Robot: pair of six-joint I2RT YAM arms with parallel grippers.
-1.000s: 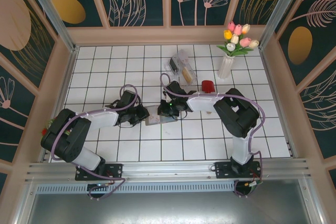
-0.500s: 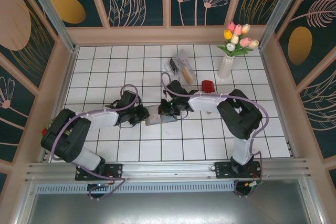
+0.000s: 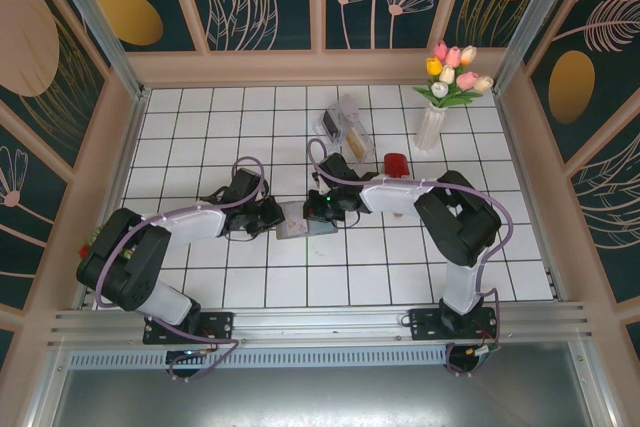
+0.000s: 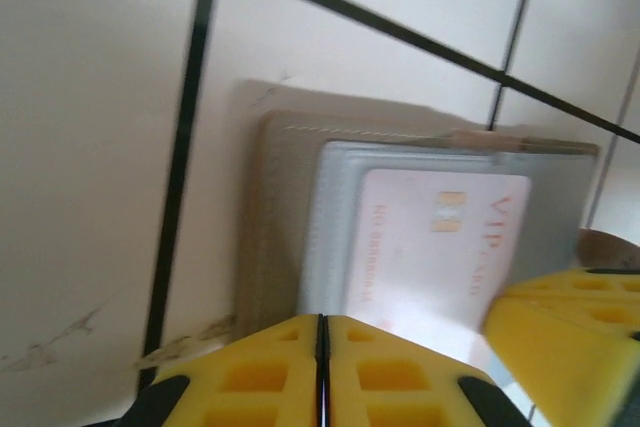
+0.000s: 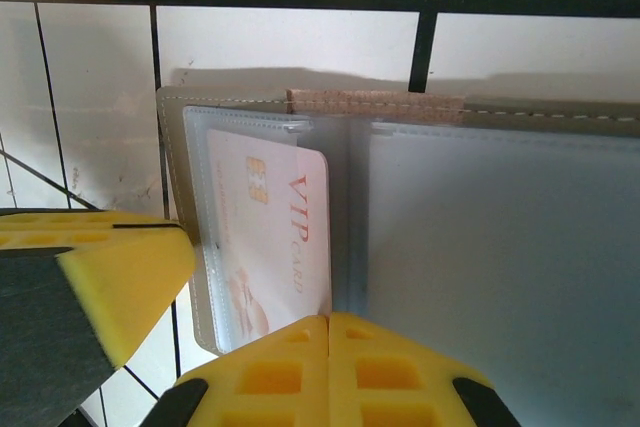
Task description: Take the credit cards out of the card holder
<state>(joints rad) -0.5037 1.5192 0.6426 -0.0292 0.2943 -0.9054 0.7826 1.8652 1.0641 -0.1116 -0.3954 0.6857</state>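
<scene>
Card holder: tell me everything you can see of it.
The card holder is a flat grey-brown wallet with stitched edges, lying open on the white tiled table. Inside are frosted plastic sleeves; one holds a pink VIP card with a gold chip, the next looks empty. Both shut, the left gripper and right gripper sit at its edges.

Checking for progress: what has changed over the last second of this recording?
Very little. The left arm nudged slightly toward the far side, and the right arm's elbow shifted a touch to the right. Both the left gripper and right gripper are shut over the open card holder, which has not moved; the pink card sits in its sleeve. Clear box, vase and red object stayed put.
</scene>
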